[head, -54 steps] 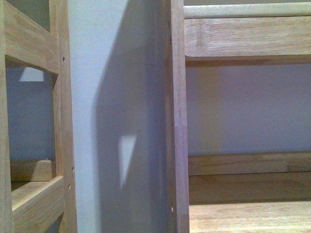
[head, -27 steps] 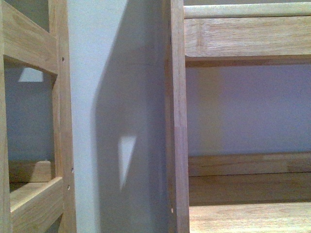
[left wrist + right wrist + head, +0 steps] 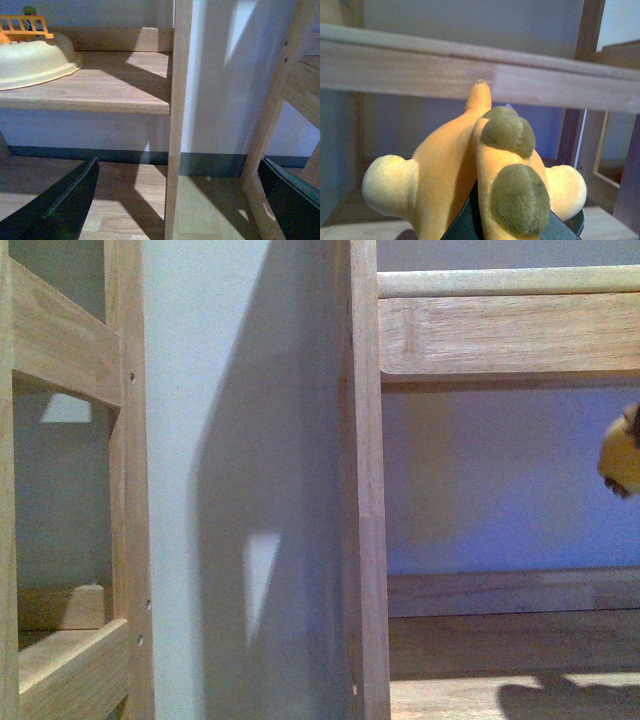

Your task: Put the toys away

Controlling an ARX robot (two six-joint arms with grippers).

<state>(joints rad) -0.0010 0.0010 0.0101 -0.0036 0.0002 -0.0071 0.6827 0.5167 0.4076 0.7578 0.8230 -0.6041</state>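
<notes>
The plush animal (image 3: 450,170) is orange-yellow with pale yellow round paws and olive-brown pads, and it fills the lower half of the right wrist view. My right gripper (image 3: 512,225) is shut on it, and only dark jaw edges show beneath the fur. In the front view a bit of the plush animal (image 3: 622,455) pokes in at the right edge, above the wooden shelf board (image 3: 500,695), where its shadow falls. My left gripper (image 3: 177,165) is open and holds nothing. Its dark fingers (image 3: 60,205) stand on either side of a wooden upright (image 3: 177,100), low near the floor.
Two wooden shelf units stand against a pale wall (image 3: 240,440) with a gap between them. A horizontal rail (image 3: 470,70) crosses just ahead of the plush. On a low shelf (image 3: 110,90) sits a cream dome-shaped toy (image 3: 30,60) with an orange fence on top.
The plush animal has come into the front view at the right edge, and its shadow now lies on the shelf board. The shelf frames sit slightly lower in the picture.
</notes>
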